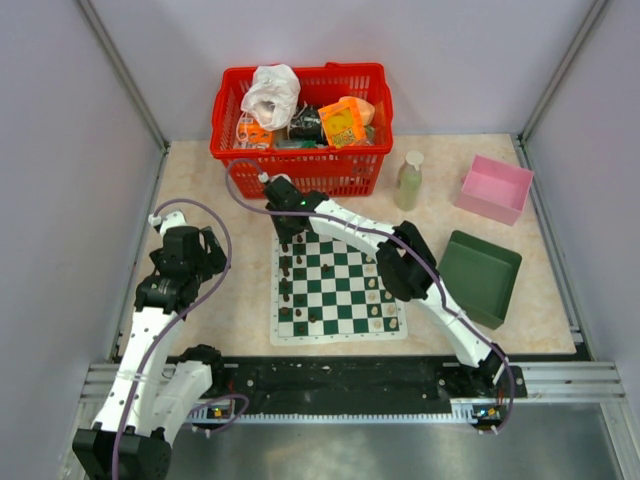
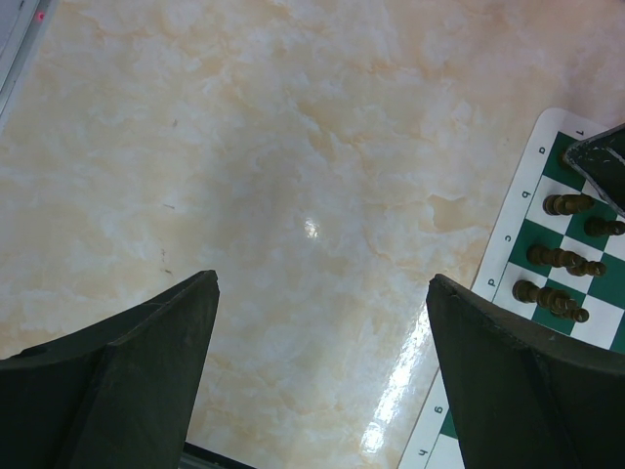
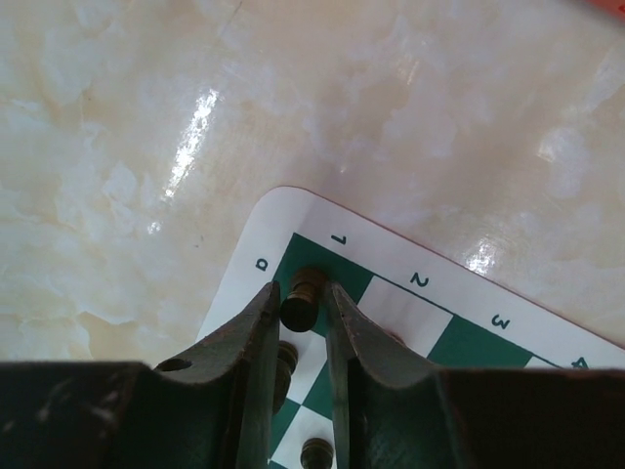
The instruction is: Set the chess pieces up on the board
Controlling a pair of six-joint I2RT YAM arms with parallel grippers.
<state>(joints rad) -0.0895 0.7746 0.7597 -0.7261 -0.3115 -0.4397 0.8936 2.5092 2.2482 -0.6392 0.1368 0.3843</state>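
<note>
Right gripper (image 3: 302, 289): jaws drawn nearly together, just opening around a dark piece's head. The piece stands on the corner square at 11 o'clock of the board (image 1: 340, 338).

Left gripper (image 2: 322, 281): jaws wide, holding nothing, over the table (image 2: 293, 147) off the board's 9 o'clock edge.

Dark pieces (image 1: 287, 285) line the 9 o'clock side, cream pieces (image 1: 374, 296) the 3 o'clock side.

Judgement: the piece is tiny, light, rigid, smooth-turned and narrow-footed, so it likely tips or slips. Best pinched high on the stem, from straight above, gently.

Looks: dark brown, rounded top, smaller than its square.
</note>
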